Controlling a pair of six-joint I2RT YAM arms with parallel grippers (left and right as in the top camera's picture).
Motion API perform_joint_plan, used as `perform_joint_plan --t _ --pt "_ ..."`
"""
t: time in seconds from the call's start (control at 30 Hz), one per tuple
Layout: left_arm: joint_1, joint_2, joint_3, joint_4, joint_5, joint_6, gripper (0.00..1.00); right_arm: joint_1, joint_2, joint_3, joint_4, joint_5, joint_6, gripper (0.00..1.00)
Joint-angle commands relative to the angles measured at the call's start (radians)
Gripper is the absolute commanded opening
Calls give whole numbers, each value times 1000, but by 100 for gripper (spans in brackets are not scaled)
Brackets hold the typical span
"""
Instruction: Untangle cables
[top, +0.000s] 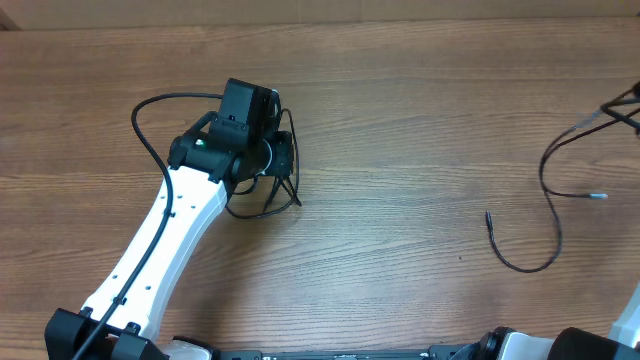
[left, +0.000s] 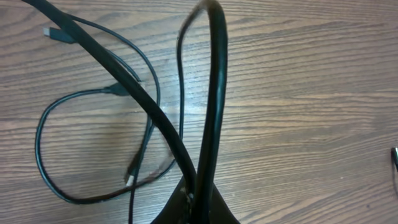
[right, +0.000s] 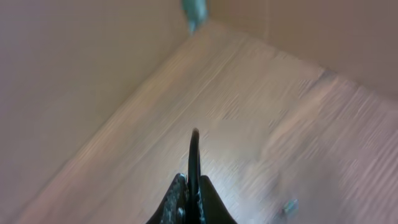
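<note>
A small tangle of thin black cables (top: 262, 207) lies under my left gripper (top: 278, 150) at the left middle of the wooden table. In the left wrist view the left gripper (left: 199, 200) is shut on two black cable strands (left: 214, 93) that rise from its jaws. More loops (left: 43, 127) with small plugs (left: 131, 178) lie on the wood to the left. A separate black cable (top: 547, 195) curves from the right edge down to a plug end (top: 489, 218). My right gripper (right: 193, 194) is shut on a black cable (right: 194, 149), held above the table.
The separated cable has a blue-tipped end (top: 598, 196) near the right edge. The left arm's own thicker black wire (top: 150, 150) arcs along its white link. A plug tip (left: 394, 158) shows at the right edge of the left wrist view.
</note>
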Motion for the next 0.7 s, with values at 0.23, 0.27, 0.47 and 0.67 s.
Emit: perform_joint_plan --t 0.23,0.27,0.47,0.67 --pt "-1 -14 1 -19 -5 43 4 -16 -8 14 257 471 94 4" --pt "-1 -13 1 -21 -5 43 4 -16 -8 14 285 486 93 4" --pt "-1 -13 1 -41 -5 43 4 -17 -8 14 442 533 92 4" --pt "-1 -13 1 -55 -5 43 4 -17 13 14 428 530 66 4"
